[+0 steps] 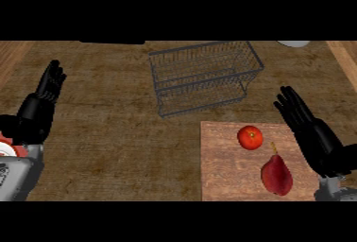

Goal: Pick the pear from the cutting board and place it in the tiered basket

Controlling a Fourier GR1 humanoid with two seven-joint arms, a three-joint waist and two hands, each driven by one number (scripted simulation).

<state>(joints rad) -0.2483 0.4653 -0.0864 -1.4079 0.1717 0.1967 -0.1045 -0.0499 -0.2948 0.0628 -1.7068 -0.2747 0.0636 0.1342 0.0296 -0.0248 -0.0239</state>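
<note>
A dark red pear (276, 175) lies on the wooden cutting board (223, 165) at the lower right, stem pointing away from me. A red tomato (250, 137) sits on the same board just beyond the pear. The wire tiered basket (203, 75) stands behind the board, near the middle back, with nothing in it. My right hand (310, 130) is open with straight fingers at the board's right edge, just right of the pear and not touching it. At the far left, my left hand (42, 104) rests open with fingers up.
A white object (294, 43) peeks in at the back right edge. A red and white thing (7, 147) shows at the left edge beside my left forearm. The wooden counter (111, 142) lies bare between the left hand and the board.
</note>
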